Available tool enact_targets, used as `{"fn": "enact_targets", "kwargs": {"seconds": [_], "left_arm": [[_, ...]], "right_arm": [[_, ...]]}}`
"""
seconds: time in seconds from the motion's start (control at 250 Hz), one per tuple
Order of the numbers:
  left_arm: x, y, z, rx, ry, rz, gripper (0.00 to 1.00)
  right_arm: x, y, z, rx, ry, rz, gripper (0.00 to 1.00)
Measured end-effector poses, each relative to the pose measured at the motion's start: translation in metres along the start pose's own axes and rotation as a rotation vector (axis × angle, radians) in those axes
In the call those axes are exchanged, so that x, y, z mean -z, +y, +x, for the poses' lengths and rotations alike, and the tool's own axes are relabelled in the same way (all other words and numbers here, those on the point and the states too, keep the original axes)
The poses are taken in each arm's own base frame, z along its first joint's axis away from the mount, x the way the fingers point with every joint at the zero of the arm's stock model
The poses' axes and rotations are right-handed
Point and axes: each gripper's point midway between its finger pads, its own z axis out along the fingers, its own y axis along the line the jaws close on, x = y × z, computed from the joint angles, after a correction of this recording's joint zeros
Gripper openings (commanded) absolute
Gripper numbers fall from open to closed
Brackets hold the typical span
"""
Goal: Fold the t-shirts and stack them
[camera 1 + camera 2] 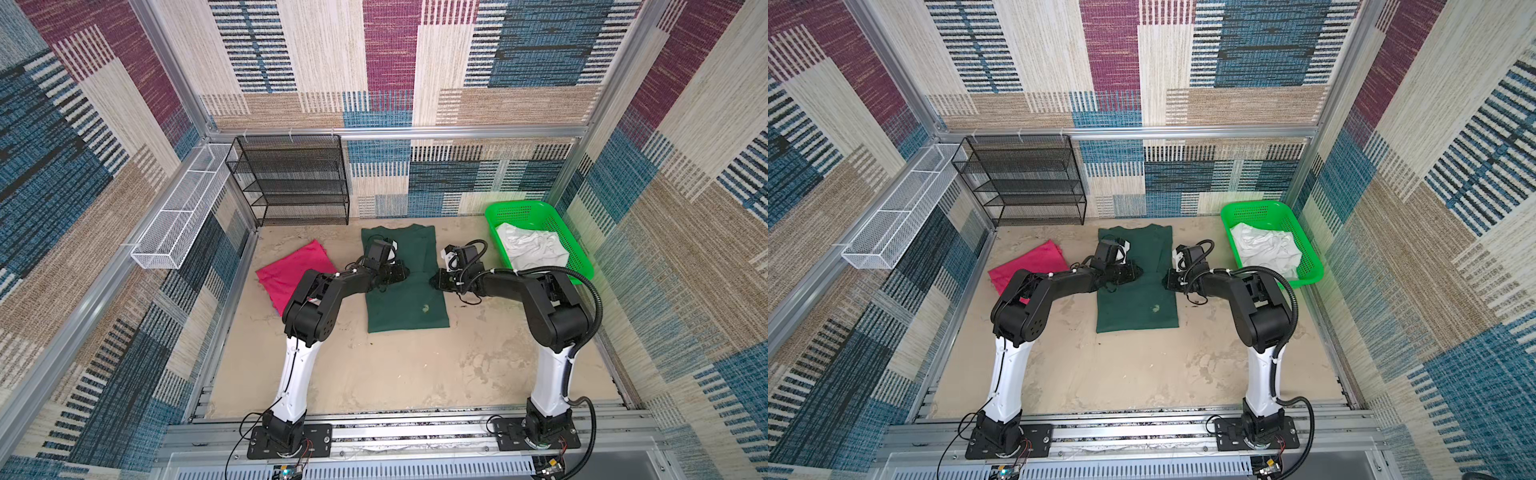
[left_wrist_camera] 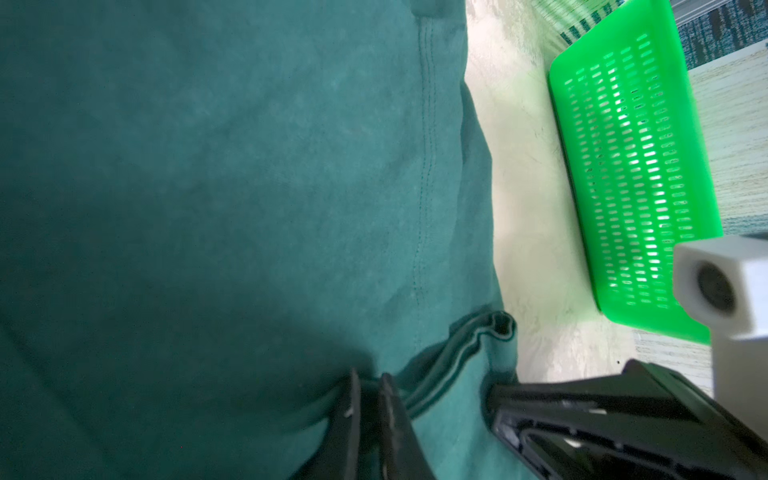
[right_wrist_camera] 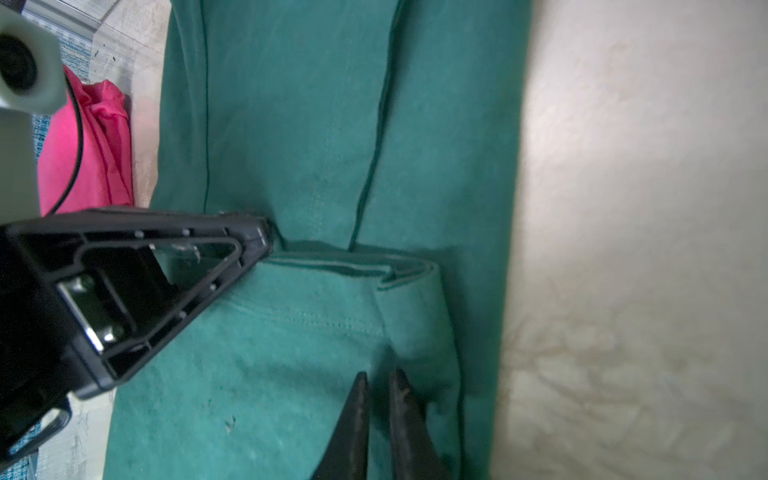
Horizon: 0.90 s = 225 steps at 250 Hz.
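The central t-shirt lies on the table, the other t-shirt to its left. Right of it stands the basket with cloth inside, maybe shirts. Behind, leftwards, stands the rack.

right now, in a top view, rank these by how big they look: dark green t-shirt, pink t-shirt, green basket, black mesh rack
1. black mesh rack and dark green t-shirt: too alike to rank
2. green basket
3. pink t-shirt, partly behind the left arm
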Motion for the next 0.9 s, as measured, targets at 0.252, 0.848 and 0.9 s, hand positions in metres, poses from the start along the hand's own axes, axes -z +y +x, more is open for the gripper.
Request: {"fn": "enact_targets", "kwargs": {"seconds": [0.252,0.848,0.9], "left_arm": [[0.053,-0.015,-0.029,-0.029,-0.081,-0.006,0.16],[0.106,-0.048,0.122,0.014,0.172,0.12,0.14],[0.101,-0.055,0.129,0.015,0.187,0.144,0.14]], "right_arm": [[0.029,0.002,-0.002,0.033,-0.03,0.055,0.2],[0.044,0.073,0.089,0.022,0.103,-0.149,0.2],[0.044,0.066,0.1,-0.004,0.122,-0.136,0.2]]}}
